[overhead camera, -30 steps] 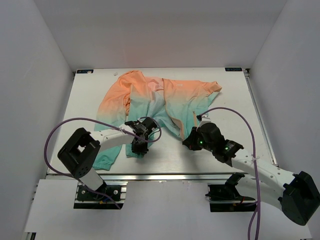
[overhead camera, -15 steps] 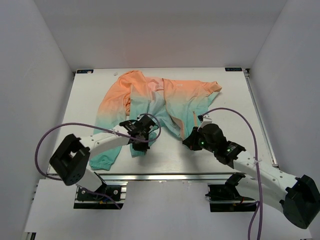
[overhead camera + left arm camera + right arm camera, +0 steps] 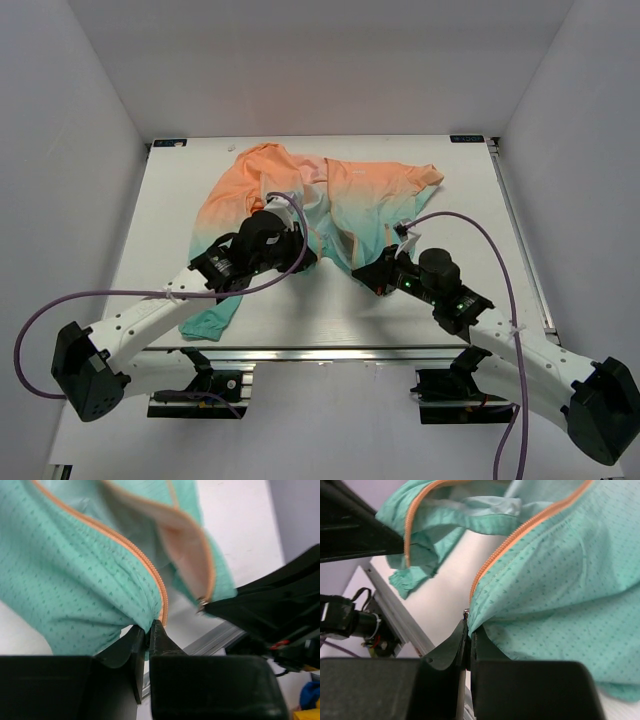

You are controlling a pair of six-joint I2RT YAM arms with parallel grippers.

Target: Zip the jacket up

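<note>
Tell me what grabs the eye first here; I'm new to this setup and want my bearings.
The jacket, orange fading to teal, lies unzipped across the far half of the white table. Its teal bottom hem is pinched beside the orange zipper on both sides: the left gripper grips one front panel and the right gripper the other, with a gap between them.

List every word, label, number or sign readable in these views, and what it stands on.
None can be read.
White sticker at the white table's far-left corner: too small to read.
Dark sticker at its far-right corner: too small.
Orange-to-teal thin fabric jacket: no print shows.
</note>
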